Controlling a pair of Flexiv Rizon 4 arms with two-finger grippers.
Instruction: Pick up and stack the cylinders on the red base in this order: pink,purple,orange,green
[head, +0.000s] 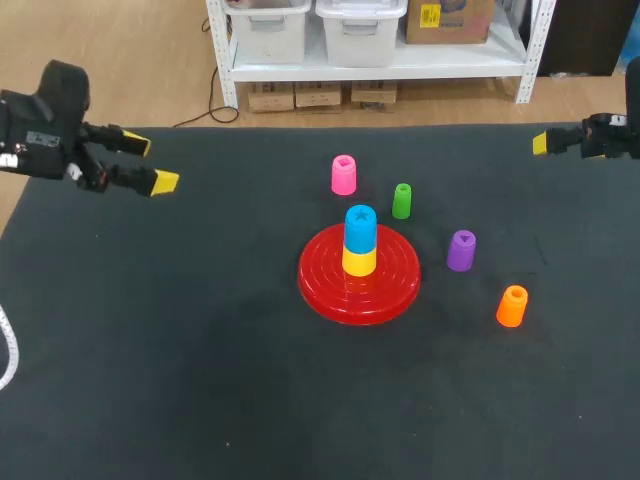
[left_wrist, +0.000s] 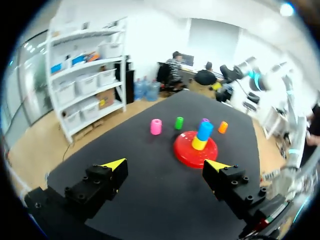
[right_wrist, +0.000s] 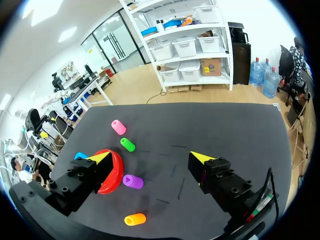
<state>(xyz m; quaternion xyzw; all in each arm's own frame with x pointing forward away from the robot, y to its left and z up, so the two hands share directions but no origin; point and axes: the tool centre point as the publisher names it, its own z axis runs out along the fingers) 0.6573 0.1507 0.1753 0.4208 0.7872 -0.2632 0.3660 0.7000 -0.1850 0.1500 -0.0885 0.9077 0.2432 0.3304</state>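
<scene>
The red base (head: 325, 290) lies mid-table with a yellow cylinder (head: 359, 261) on it and a blue one (head: 360, 228) on top. Behind it stand the pink cylinder (head: 343, 175) and the green cylinder (head: 401, 201); to its right are the purple cylinder (head: 461, 250) and the orange cylinder (head: 512, 306). My left gripper (head: 150, 164) hovers open at the far left, empty, far from the base (left_wrist: 195, 150). My right gripper (right_wrist: 150, 158) is open and empty at the far right edge, with pink (right_wrist: 118, 127), green (right_wrist: 127, 145), purple (right_wrist: 133, 181) and orange (right_wrist: 135, 219) ahead of it.
The black table mat (head: 200, 350) spreads wide around the base. A white cable (head: 8, 350) lies at the left edge.
</scene>
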